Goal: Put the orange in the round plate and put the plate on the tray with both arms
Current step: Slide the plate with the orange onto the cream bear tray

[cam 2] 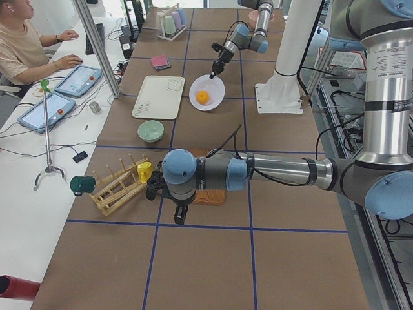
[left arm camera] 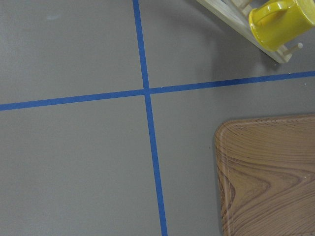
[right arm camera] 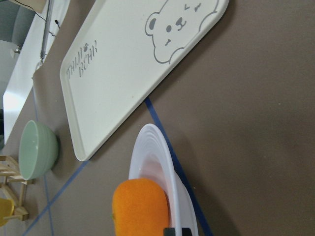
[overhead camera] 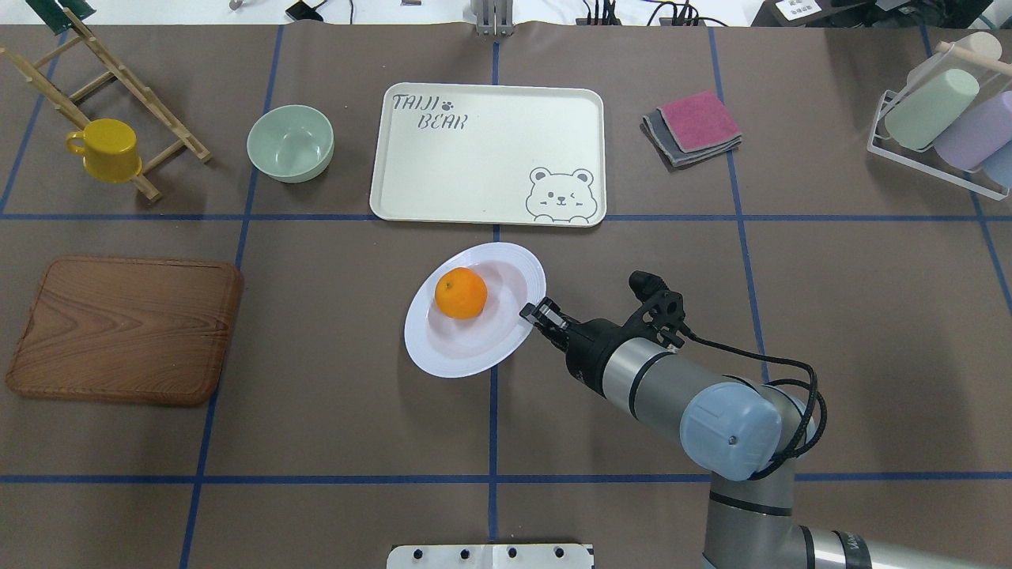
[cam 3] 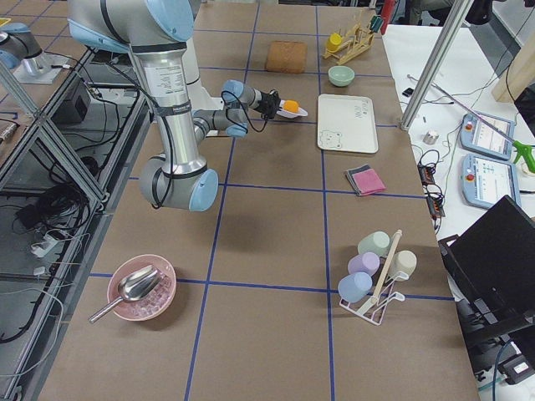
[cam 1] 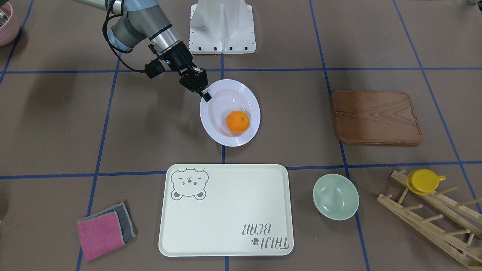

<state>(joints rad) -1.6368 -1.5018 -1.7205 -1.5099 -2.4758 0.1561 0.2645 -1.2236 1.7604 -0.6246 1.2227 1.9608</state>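
The orange lies inside the round plate, which is at the table's middle, just on the robot's side of the tray. My right gripper is shut on the plate's rim at the side towards the robot. The plate looks tilted, its gripped side raised. In the right wrist view the orange and plate sit close in front, and the tray lies beyond with nothing on it. My left gripper hangs over the wooden board; I cannot tell whether it is open or shut.
A brown wooden board, a pale-green bowl and a wooden rack with a yellow cup are on my left side. Folded cloths and a cup rack are on my right. A person sits beyond the table.
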